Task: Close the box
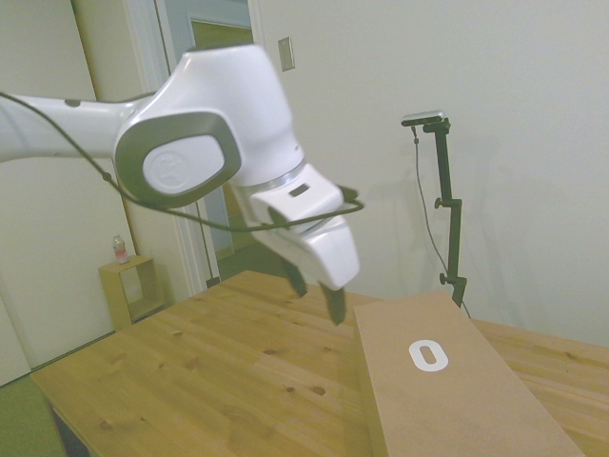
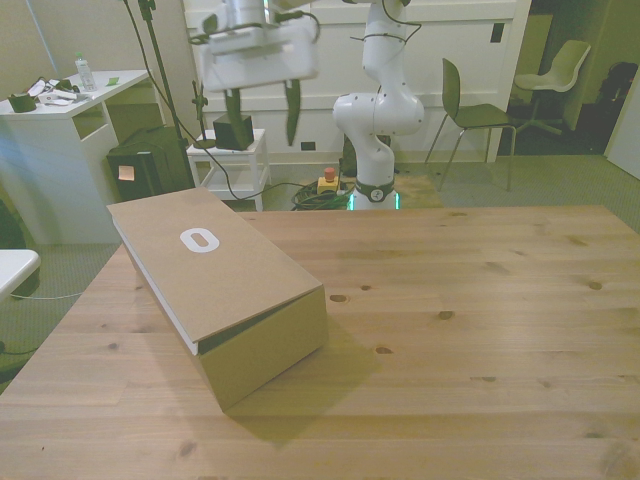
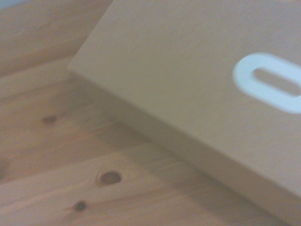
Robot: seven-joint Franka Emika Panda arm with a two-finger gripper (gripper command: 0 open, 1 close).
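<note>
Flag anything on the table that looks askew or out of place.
The box has its lid down but tilted, overhanging the base on the front view's left, with a white edge showing beneath. The end effector hangs open above, apart from it.

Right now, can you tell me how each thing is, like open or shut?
box: lid down, with a thin gap showing at the front edge in the front view.
tool: open, holding nothing, up in the air above the box.
table: box resting on it.
</note>
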